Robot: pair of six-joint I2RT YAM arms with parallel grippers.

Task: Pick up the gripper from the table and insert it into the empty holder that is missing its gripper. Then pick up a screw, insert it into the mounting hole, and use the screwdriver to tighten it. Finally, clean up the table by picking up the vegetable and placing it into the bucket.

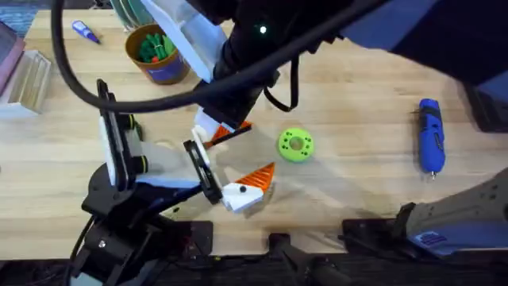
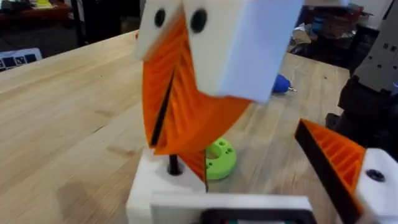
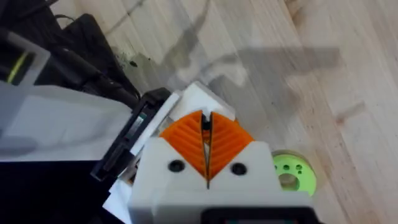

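My left gripper [image 1: 230, 159] is open. One finger carries an orange wedge [image 2: 336, 155]; the other, the white holder [image 2: 165, 186], carries one too, with a black screw at its mounting hole. My right gripper [image 2: 166, 106] reaches down from above, shut on the black screw, whose lower tip sits right at the holder. The right wrist view shows its orange pads [image 3: 227, 140] closed just over the holder [image 3: 199, 96]. The blue screwdriver [image 1: 429, 135] lies at the far right of the table [image 1: 357, 103]. The bucket [image 1: 155, 54] stands at the back left. A dark green bit, maybe the vegetable [image 1: 132, 125], peeks beside the left arm. The screw is in view.
A lime-green disc with holes [image 1: 295, 144] lies just right of the two grippers. A small blue pen-like tool [image 1: 86, 32] rests at the back left, near clear boxes [image 1: 28, 79] at the left edge. The right arm's cable loops over the left side.
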